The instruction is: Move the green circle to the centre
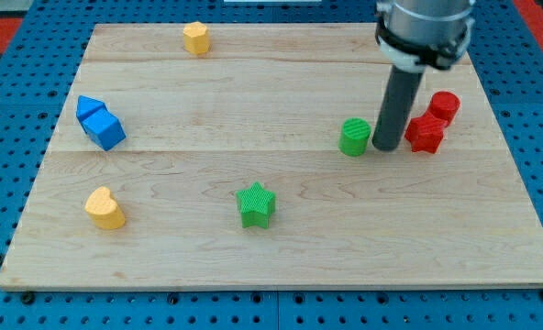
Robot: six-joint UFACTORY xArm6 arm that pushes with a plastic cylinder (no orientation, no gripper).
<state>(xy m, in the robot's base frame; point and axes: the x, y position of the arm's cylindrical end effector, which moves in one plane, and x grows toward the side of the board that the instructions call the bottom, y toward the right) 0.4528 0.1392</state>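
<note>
The green circle stands on the wooden board right of the middle. My tip rests on the board just to the right of it, close to its side; I cannot tell whether they touch. The dark rod rises from the tip to the view's top.
A red star-like block and a red cylinder sit right of the tip. A green star is at lower middle, a yellow heart lower left, two blue blocks at left, a yellow hexagon at top.
</note>
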